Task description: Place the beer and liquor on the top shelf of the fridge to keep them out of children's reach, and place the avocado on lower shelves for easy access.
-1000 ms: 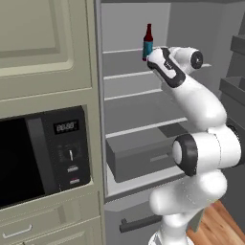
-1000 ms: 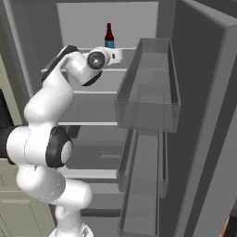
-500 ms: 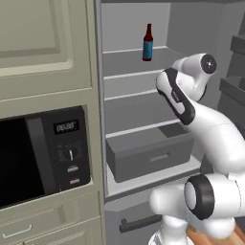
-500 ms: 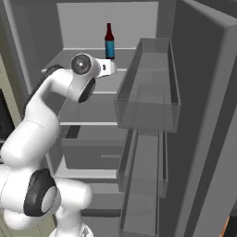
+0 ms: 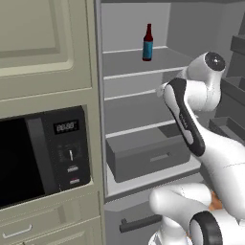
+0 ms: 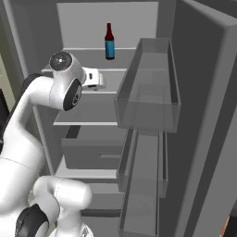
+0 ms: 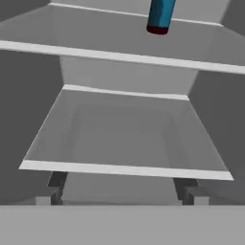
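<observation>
**Bottle on the top shelf, pincer empty**

The beer bottle (image 5: 148, 42) stood upright on the top shelf (image 5: 139, 72) of the fridge (image 6: 92, 11) — dark brown neck, blue label, set toward the middle of the board. In the hand view its dark red base (image 7: 159, 16) showed at the upper edge, resting on that same shelf. The pincer (image 7: 117, 194) was spread wide and held nothing; its two dark fingertips (image 7: 52, 184) rose in front of a lower shelf (image 7: 124, 169), well apart from the bottle. The white arm (image 5: 184, 115) was bent in front of the open fridge — elbow high, hand turned toward the interior. Below sat the dark grey drawer box (image 5: 148, 158). The black microwave (image 5: 43, 158) sat in the cabinet to the left, and the door bins (image 6: 148, 88) hung on the open door at the right.
</observation>
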Available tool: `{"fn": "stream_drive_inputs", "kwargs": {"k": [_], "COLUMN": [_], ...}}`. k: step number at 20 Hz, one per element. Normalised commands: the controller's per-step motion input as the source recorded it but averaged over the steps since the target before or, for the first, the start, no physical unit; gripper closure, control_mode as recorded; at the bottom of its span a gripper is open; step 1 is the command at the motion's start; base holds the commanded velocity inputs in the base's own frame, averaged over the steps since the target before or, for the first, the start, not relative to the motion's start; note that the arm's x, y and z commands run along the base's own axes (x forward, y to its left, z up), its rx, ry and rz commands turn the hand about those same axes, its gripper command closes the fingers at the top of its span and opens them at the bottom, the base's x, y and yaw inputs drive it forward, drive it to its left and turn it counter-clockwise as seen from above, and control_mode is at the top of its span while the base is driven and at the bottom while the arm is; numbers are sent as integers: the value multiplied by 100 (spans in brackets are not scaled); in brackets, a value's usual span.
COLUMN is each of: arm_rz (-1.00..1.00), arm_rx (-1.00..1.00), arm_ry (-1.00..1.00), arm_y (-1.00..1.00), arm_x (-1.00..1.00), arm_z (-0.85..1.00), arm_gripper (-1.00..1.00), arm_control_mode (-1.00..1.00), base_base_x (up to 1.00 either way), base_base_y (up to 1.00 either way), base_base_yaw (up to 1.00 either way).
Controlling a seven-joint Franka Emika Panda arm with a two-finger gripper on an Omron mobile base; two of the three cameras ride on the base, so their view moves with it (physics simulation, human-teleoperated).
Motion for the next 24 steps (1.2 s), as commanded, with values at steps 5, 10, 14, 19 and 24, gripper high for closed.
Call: {"fn": "stream_drive_inputs", "kwargs": {"k": [5, 10, 14, 19, 24], "arm_rz": [0, 3, 2, 0, 0], "arm_rx": [-1, 0, 0, 0, 0], "arm_ry": [23, 20, 4, 0, 0], "arm_y": [0, 0, 0, 0, 0], "arm_x": [-73, -72, -22, 0, 0], "arm_z": [-14, -13, -5, 0, 0], "arm_gripper": [-100, -100, -100, -100, -100], "arm_control_mode": [-100, -100, 100, 100, 100], "base_base_x": [0, 0, -70, -91, -63], "base_base_y": [0, 0, 0, 33, 89], "base_base_yaw": [0, 0, 8, 17, 27]}}
